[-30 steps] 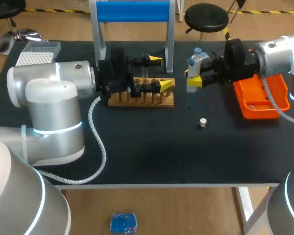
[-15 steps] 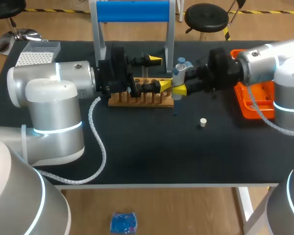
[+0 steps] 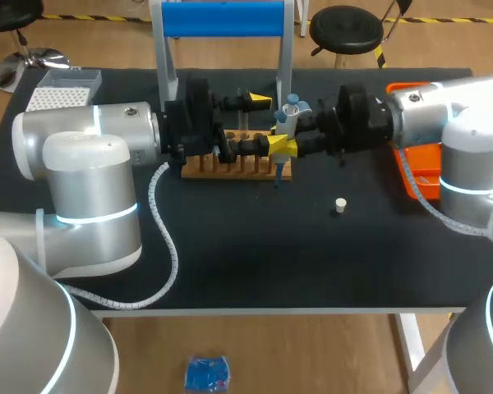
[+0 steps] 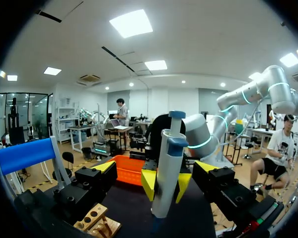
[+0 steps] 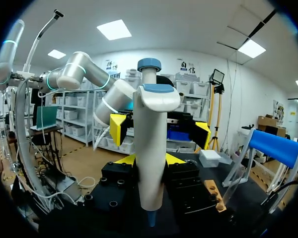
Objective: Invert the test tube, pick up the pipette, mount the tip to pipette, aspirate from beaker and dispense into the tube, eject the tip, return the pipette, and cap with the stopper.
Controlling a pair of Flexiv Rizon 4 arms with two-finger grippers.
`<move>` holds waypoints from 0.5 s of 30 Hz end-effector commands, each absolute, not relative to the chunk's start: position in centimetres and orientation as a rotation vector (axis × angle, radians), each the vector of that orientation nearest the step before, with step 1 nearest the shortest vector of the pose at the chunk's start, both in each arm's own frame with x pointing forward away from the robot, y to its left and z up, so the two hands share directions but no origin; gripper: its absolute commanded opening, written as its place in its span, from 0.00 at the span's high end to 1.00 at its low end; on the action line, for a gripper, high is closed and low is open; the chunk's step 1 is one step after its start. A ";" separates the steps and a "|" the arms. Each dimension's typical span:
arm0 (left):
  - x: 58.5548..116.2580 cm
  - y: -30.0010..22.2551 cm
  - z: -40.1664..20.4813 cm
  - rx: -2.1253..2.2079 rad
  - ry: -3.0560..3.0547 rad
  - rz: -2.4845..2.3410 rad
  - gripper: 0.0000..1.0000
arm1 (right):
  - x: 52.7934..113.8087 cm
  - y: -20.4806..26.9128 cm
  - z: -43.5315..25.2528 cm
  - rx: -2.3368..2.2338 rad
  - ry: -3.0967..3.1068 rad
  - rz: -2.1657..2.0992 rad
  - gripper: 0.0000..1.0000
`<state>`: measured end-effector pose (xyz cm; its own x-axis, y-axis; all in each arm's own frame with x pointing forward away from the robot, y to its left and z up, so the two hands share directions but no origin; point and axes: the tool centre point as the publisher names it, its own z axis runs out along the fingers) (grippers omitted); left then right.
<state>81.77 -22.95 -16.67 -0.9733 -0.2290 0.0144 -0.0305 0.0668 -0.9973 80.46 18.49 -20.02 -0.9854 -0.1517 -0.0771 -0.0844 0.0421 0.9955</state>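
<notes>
The pipette (image 3: pixel 289 115) stands upright in the right hand (image 3: pixel 286 144), whose fingers are closed on its barrel from both sides. Its tip (image 3: pixel 277 176) points down at the right end of the rack (image 3: pixel 230 168), likely on its way between the left hand's open fingers, to be handed over. The left hand (image 3: pixel 265 121) lies level over the rack, spread wide and gripping nothing, likely ready to take the pipette; the tube I cannot make out; the stopper (image 3: pixel 339 205) waits on the table (image 3: pixel 230 263), well apart

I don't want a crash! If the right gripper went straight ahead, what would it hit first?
Probably the left gripper, whose open fingers face the right gripper close ahead, above the wooden rack. Depth is unclear, so the pipette it holds might touch first.
</notes>
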 end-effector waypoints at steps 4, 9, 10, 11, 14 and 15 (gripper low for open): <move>81.7 -23.1 -16.7 -0.270 2.179 -2.032 0.00 | 80.9 19.3 -19.9 0.249 -2.239 -2.142 1.00; 81.7 -23.1 -16.7 -0.270 2.179 -2.032 0.00 | 81.0 19.5 -19.7 0.238 -2.234 -2.156 1.00; 81.7 -23.1 -16.7 -0.270 2.179 -2.032 0.00 | 81.0 19.5 -19.7 0.231 -2.228 -2.160 1.00; 81.7 -23.1 -16.7 -0.270 2.179 -2.032 0.00 | 81.0 19.6 -19.6 0.231 -2.228 -2.161 1.00; 81.7 -23.1 -16.7 -0.270 2.179 -2.032 0.00 | 81.1 19.7 -19.4 0.234 -2.229 -2.165 1.00; 81.7 -23.1 -16.7 -0.270 2.179 -2.032 0.00 | 81.1 19.7 -19.4 0.234 -2.228 -2.166 1.00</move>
